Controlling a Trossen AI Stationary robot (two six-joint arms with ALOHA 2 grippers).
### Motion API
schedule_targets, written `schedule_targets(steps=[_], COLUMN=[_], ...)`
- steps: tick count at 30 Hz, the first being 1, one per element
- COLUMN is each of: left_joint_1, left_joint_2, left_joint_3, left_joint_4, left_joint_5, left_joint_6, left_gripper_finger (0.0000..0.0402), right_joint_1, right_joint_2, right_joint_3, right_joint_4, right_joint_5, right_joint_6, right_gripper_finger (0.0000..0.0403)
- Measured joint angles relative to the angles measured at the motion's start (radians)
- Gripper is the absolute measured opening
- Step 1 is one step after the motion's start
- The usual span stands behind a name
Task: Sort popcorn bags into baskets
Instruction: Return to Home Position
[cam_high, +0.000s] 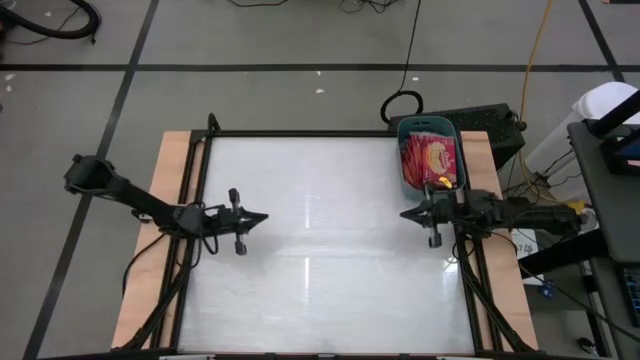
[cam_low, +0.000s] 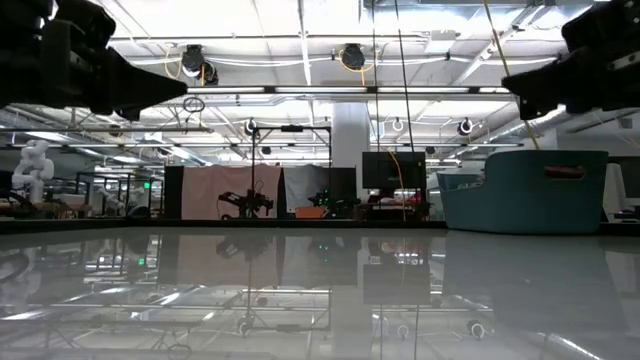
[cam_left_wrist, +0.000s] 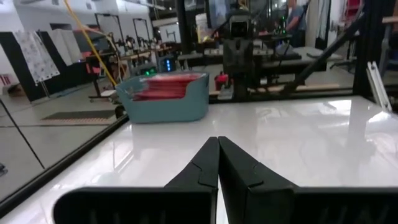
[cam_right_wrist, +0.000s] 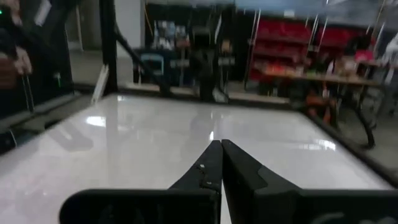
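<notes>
— Your claws?
— Both clenched on nothing: my left claw (cam_left_wrist: 217, 146) and right claw (cam_right_wrist: 221, 148) hang over the table (cam_high: 320, 260).
— The popcorn bags (cam_high: 430, 158)?
— Piled in the blue bin (cam_left_wrist: 168, 111) at the table's corner, near my right claw. Light, slick, floppy, I'd guess: pinch an edge.

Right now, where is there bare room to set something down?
The white tabletop is bare between and around the left gripper and right gripper. Crowded only beside the right gripper: the blue bin, holding popcorn bags.
</notes>
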Motion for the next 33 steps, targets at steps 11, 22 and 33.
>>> schedule_targets(steps=[11, 22, 33], left_joint_1=[0.0, 0.001, 0.001], left_joint_2=[-0.158, -0.209, -0.227], left_joint_3=[0.0, 0.001, 0.001], left_joint_4=[-0.128, -0.174, -0.186], left_joint_5=[-0.004, -0.005, 0.014], left_joint_6=[-0.004, 0.0, 0.013], left_gripper_finger=[0.0007, 0.0007, 0.0004], right_joint_1=[0.063, 0.168, 0.167], right_joint_2=[-0.001, -0.002, -0.002], right_joint_3=[-0.027, -0.027, -0.027], right_joint_4=[0.043, 0.039, 0.052], right_joint_5=[0.124, 0.103, 0.103], right_joint_6=[0.006, -0.01, -0.003], right_gripper_finger=[0.0, 0.0, 0.0])
